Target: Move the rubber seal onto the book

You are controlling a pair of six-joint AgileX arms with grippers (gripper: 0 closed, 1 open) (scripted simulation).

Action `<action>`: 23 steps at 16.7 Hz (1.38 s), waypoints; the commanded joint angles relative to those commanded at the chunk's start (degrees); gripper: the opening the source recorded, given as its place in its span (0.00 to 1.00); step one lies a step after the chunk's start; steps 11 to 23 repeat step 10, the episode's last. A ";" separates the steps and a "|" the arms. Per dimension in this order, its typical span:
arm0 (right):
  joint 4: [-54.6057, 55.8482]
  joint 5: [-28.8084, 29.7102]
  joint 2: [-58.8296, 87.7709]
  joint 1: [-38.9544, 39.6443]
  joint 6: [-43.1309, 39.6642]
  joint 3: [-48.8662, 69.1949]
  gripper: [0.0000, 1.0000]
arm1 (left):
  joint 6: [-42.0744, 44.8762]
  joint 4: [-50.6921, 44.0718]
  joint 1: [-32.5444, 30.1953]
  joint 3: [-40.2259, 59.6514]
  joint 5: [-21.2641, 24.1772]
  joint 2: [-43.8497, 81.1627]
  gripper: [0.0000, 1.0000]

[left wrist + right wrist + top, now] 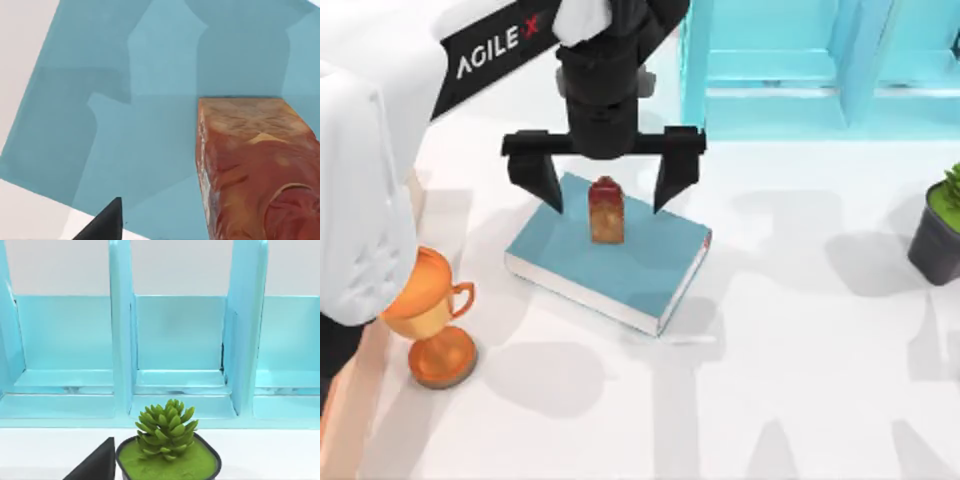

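Top view: left gripper (606, 180) jaws spread open, fingers clear at 9 and 3 o'clock of rubber seal (605, 210). Seal upright on book (610, 255), toward its 12 o'clock edge. Right gripper: jaw state can't tell.

Rubber seal (605, 211) upright on the book (620, 262) — trophy (437, 325) left.

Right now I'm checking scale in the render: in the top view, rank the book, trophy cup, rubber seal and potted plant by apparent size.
1. book
2. trophy cup
3. rubber seal
The potted plant is cut by the frame's right edge, so unranked.
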 joint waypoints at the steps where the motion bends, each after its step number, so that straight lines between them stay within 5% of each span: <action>1: 0.00 0.00 0.00 0.00 0.00 0.00 1.00 | 0.00 0.00 0.00 0.00 0.00 0.00 1.00; 9: 0.00 0.00 0.00 0.00 0.00 0.00 1.00 | -0.03 -7.34 0.05 8.29 0.01 0.93 1.00; 23: 0.00 0.00 0.00 0.00 0.00 0.00 1.00 | -0.04 -7.52 0.04 8.48 0.01 0.97 1.00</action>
